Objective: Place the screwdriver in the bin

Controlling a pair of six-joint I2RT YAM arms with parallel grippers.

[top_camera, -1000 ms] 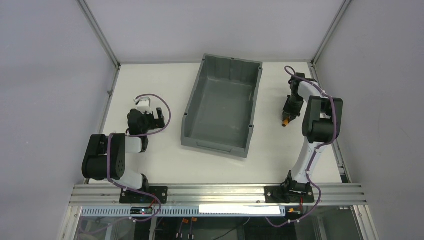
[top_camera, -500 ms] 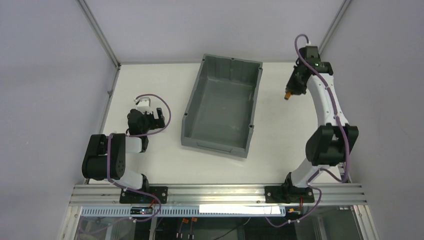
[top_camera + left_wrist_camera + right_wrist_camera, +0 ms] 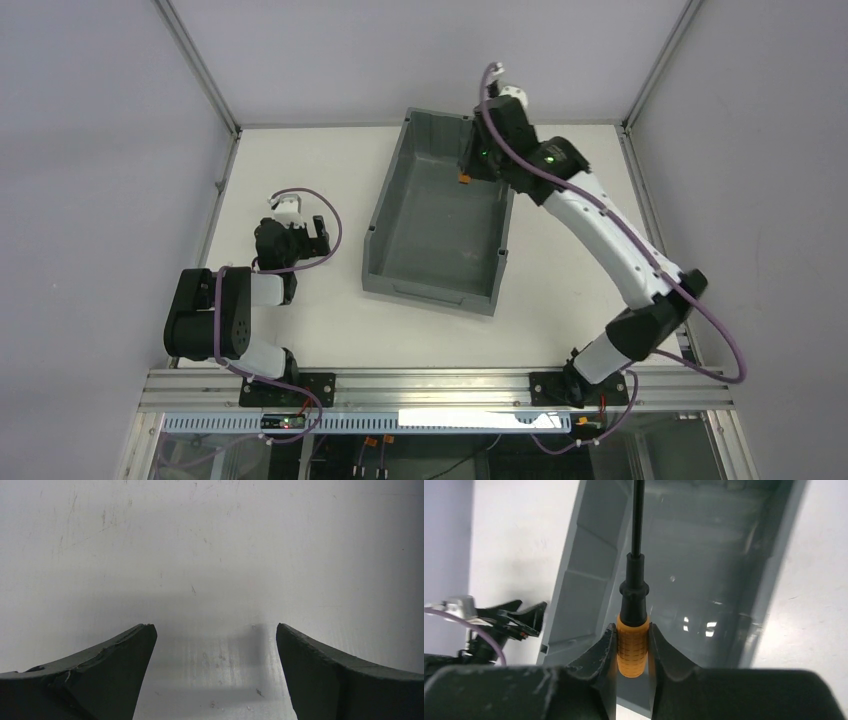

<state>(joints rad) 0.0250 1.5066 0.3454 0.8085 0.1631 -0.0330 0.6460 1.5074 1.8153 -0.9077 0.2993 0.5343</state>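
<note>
Right arm reaching long with a grip on, left arm folded and idle.
Right arm (image 3: pixel 600 235): shoulder at the near-right base, elbow low and close to it, forearm running diagonally up-left toward the far centre, wrist bent downward. Right gripper (image 3: pixel 632 635) points down and forward, jaws pinched on the orange handle of the screwdriver (image 3: pixel 634 580), black shaft sticking out past the fingertips. Left arm (image 3: pixel 215 315): tucked tight by its near-left base, links doubled back on themselves, wrist held low. Left gripper (image 3: pixel 215 630) angled down, jaws wide apart, dark pads chipped at the tips.
</note>
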